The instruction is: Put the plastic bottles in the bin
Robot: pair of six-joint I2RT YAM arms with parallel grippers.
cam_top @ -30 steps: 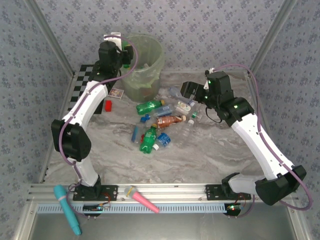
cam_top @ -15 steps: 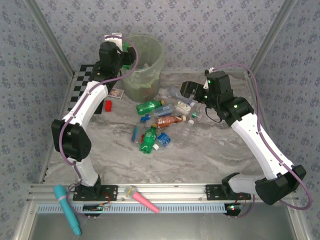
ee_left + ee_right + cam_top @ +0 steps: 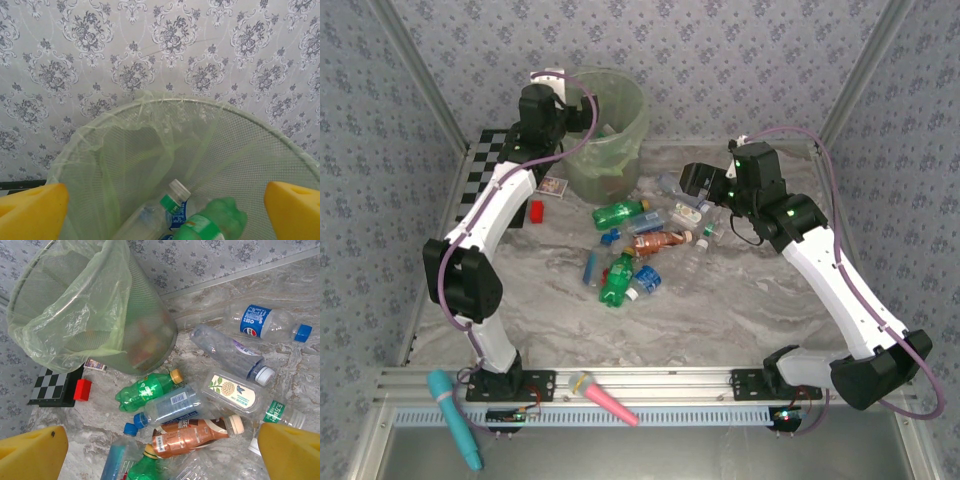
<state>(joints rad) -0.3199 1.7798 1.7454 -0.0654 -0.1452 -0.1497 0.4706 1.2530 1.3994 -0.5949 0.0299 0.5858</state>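
- Left pincer (image 3: 162, 212): its yellow fingers are spread wide with nothing between them. It hangs over the mouth of the bin (image 3: 200, 102).
- Bin: a round, pale-green, mesh-walled bucket lined with a thin translucent bag that folds over the rim. It stands at the back of the counter (image 3: 740, 310), a little left of centre.
- Contents of the bin:
  - A white-capped clear bottle (image 3: 172, 197) with a green-and-blue label; the print is too small to read.
  - A green bottle (image 3: 215, 222) just beside it, with a green label crossed by a white band; the wording is illegible.
- Right pincer (image 3: 160, 452): its fingers are spread and empty, above the loose bottles lying on the counter to the right of the bin.
- Loose bottles, all on their sides:
  - A blue-labelled clear bottle (image 3: 270, 325) with a blue cap and white print that cannot be read.
  - A flat clear bottle (image 3: 232, 390) with a cream label picturing a plant.
  - A brown bottle (image 3: 192, 435) with a pale cap and a brown label; the lettering cannot be made out.
  - A barcoded clear bottle (image 3: 172, 407) with a blue cap, touching the brown bottle.
  - A green soda bottle (image 3: 147, 389) with a gold cap, near the bin's foot.
- A chessboard (image 3: 55, 387) lies left of the bin, with a red block (image 3: 82, 389) just beside it.
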